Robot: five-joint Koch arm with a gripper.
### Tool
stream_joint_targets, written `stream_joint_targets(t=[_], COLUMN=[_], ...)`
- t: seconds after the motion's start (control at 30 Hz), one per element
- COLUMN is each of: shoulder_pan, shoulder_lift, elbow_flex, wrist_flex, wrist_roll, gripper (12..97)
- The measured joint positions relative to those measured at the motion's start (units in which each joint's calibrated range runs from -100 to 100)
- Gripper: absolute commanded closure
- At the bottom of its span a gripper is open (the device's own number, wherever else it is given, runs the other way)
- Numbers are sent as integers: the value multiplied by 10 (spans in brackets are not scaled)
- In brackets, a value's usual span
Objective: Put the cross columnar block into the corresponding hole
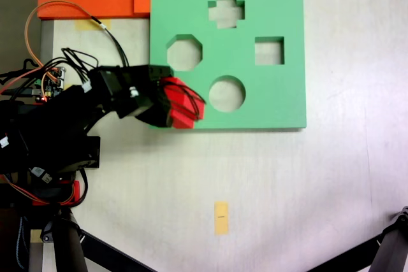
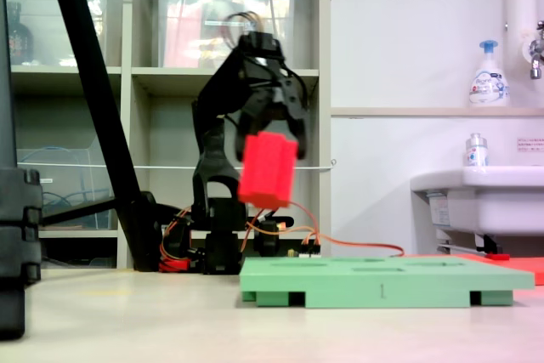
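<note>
While the black hand (image 2: 270, 144) pinches the small bright red foam cross columnar block (image 2: 267, 169) high above the tabletop (image 1: 287, 189), the carry step is in hand. Seen from above, the block (image 1: 178, 103) hangs over the near-left edge of the green square foam board (image 1: 280, 100). Next, I judge, it must travel to the plus-shaped cutout (image 1: 226, 11) at the far side, turn to match, then descend.

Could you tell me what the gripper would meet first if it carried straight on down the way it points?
Most likely the green foam board: the gripper holds the cross columnar block pointing down above the board's near-left corner, close to the round cutout. Depth is unclear.
</note>
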Motion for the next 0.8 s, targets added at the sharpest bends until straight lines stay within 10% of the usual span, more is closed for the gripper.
stream_joint_targets(t=[0.8], shoulder_pan=[89], shoulder_lift=[353], elbow_flex=[61], wrist_flex=[349], wrist_roll=[117], gripper=[619])
